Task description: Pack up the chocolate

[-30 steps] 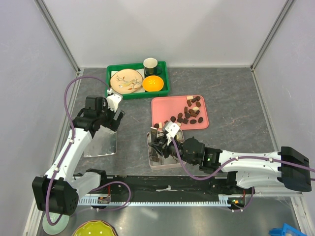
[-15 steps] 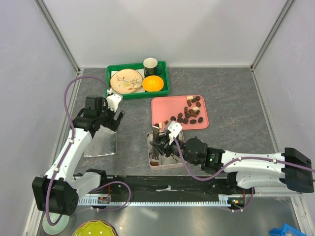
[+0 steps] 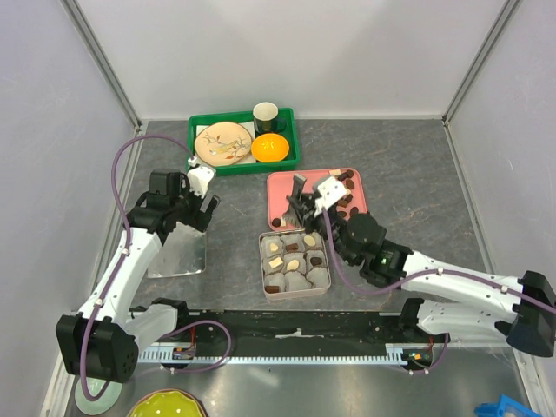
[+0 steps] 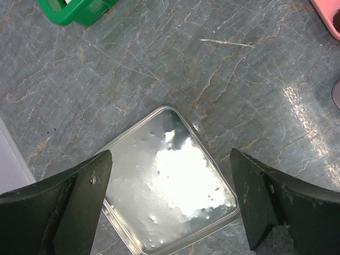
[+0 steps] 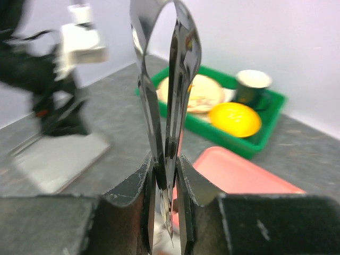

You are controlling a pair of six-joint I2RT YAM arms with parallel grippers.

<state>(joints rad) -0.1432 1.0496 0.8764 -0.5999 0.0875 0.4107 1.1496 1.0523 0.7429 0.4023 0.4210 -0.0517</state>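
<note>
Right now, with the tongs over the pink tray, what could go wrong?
The tongs sit thin in the right gripper and could twist when squeezed. Chocolate pieces lie close together on the pink tray, so the tips may nudge neighbours aside. In the tin, a careless drop could tip a paper cup.

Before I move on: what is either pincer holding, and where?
The right pincer clamps metal tongs across both arms; the left pincer holds nothing.

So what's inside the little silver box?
Crinkly grey paper cups fill the silver box, several holding brown or cream chocolate. The box's floor is hidden under the cups.
</note>
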